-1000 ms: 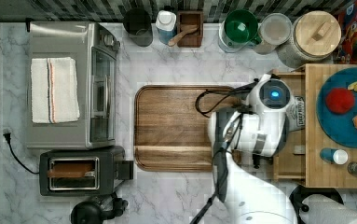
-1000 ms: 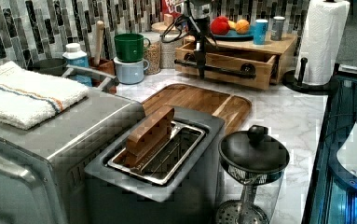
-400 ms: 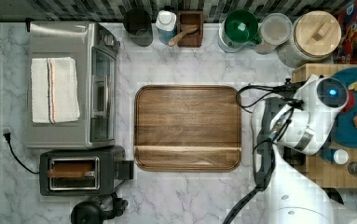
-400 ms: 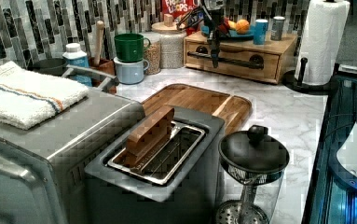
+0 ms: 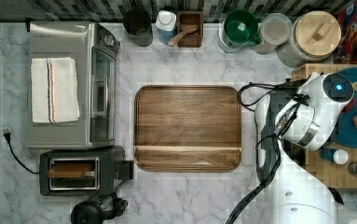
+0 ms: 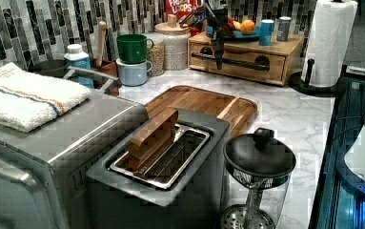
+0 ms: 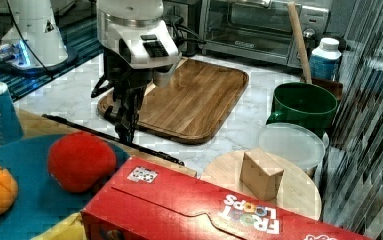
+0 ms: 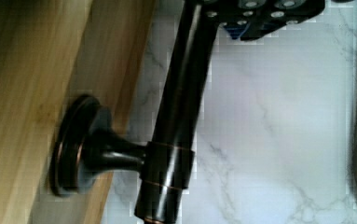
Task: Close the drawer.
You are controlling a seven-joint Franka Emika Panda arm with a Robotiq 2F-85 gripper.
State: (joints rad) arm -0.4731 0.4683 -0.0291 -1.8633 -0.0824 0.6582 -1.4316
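Observation:
The drawer (image 6: 270, 66) sits pushed in, its light-wood front flush with the wooden box under the blue plate. A black bar handle (image 6: 242, 61) runs across that front. My gripper (image 6: 217, 47) hangs straight down at the handle, shut, its tip against the bar. In the right view the gripper (image 7: 125, 131) touches the same thin black handle (image 7: 86, 127) at the slab's edge. The wrist view shows the handle (image 8: 176, 130) on its round mount, the drawer front (image 8: 22, 93) and part of the gripper (image 8: 260, 11). In the top view the arm (image 5: 316, 112) covers the drawer.
A dark brown cutting board (image 5: 188, 128) lies mid-counter. The toaster oven (image 5: 69, 84) and toaster (image 5: 80, 172) stand at the top view's left. Cups and jars (image 5: 241, 28) line the back wall. A paper towel roll (image 6: 330, 40) stands beside the drawer box.
The drawer has slid from pulled out to fully in. The arm and gripper travelled with it toward the top view's right and now rest at the closed front.

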